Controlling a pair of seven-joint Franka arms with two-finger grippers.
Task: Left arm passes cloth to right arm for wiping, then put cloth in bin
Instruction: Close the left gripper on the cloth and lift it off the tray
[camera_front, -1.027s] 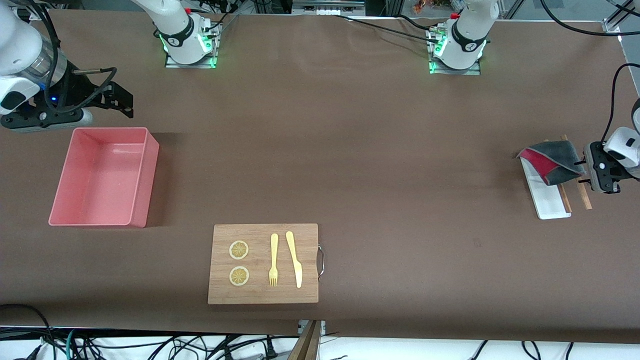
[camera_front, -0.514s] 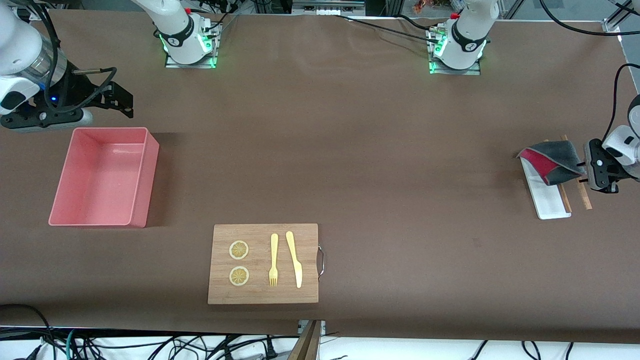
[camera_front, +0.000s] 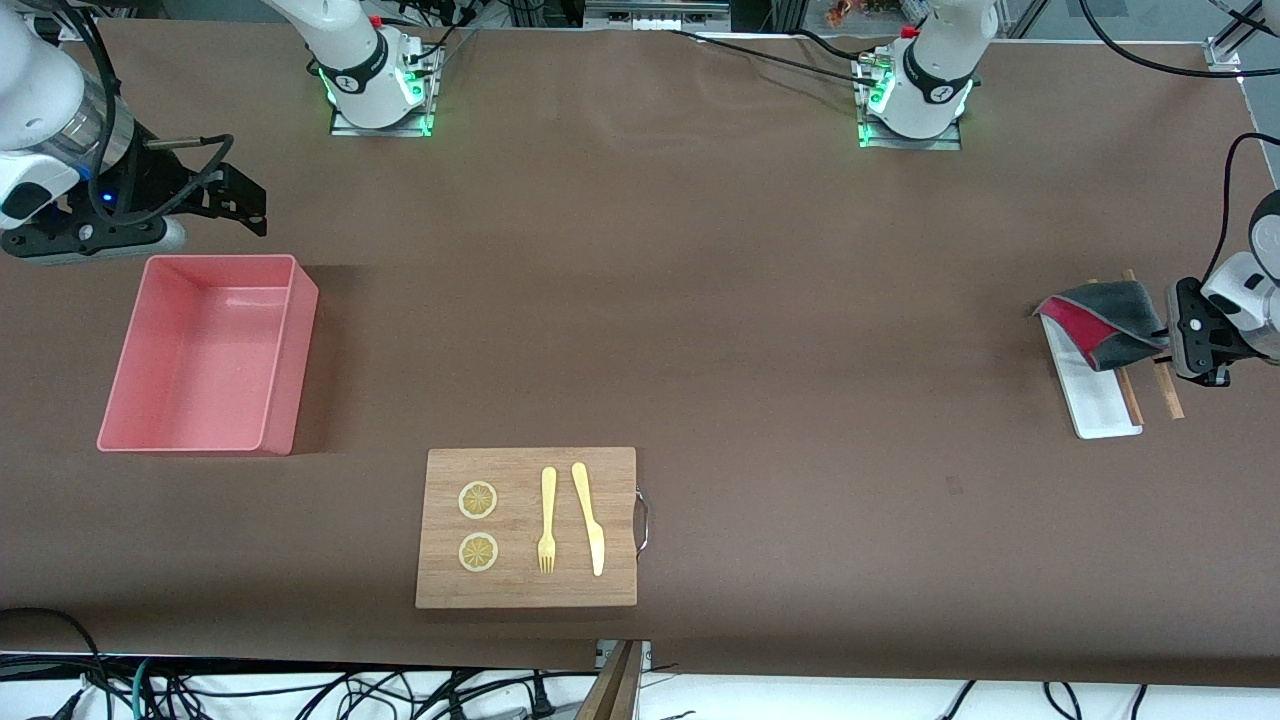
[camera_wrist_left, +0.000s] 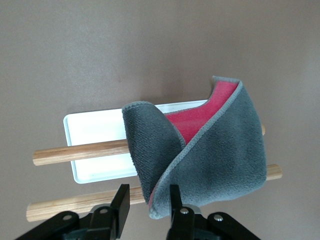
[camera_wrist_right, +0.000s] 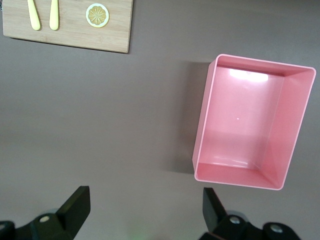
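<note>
The dark grey cloth (camera_front: 1105, 320) with a red face lies folded over a white tray (camera_front: 1095, 400) and two wooden sticks (camera_front: 1170, 395) at the left arm's end of the table. My left gripper (camera_front: 1163, 340) is open at the cloth's edge. In the left wrist view the cloth's (camera_wrist_left: 215, 145) lower corner hangs between the fingers of the gripper (camera_wrist_left: 147, 202), against one finger (camera_wrist_left: 174, 200), with a gap to the other. The pink bin (camera_front: 290, 350) stands empty at the right arm's end. My right gripper (camera_front: 250, 205) is open and empty, over the table by the bin (camera_wrist_right: 202, 120).
A wooden board (camera_front: 525, 590) with a yellow fork (camera_front: 547, 520), a yellow knife (camera_front: 590, 520) and two lemon slices (camera_front: 478, 500) lies near the table's front edge, nearer the front camera than the bin. The board's corner shows in the right wrist view (camera_wrist_right: 70, 40).
My left gripper has shifted slightly toward the cloth and turned a little. The cloth and the right arm have not moved.
</note>
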